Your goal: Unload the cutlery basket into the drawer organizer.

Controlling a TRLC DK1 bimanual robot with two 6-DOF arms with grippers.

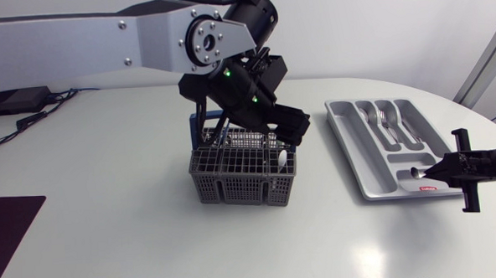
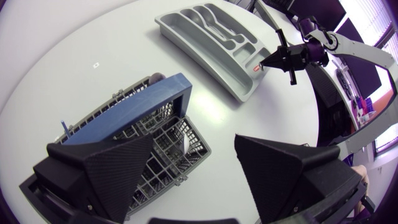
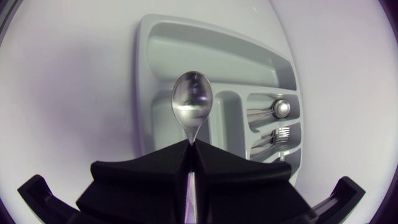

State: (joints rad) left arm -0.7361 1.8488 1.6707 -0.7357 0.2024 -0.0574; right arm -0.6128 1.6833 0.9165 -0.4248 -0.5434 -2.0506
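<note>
Right gripper point(image 3: 191, 144): clamping a spoon point(image 3: 192, 99), hovering over the organizer's point(image 1: 342, 135) near end.
Left gripper point(image 2: 194, 140): hanging wide open, left of the organizer.
Basket point(image 1: 241, 169): sitting left of the organizer, under that gripper.

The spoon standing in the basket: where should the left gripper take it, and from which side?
By its upturned bowl end, from straight above. The spoon stands upright in a cell of the basket; its handle is sunk behind the grid walls, so only the top is free.

Spoon point(image 3: 192, 102) above grey organizer point(image 3: 224, 53), basket point(image 1: 243, 174) apart
</note>
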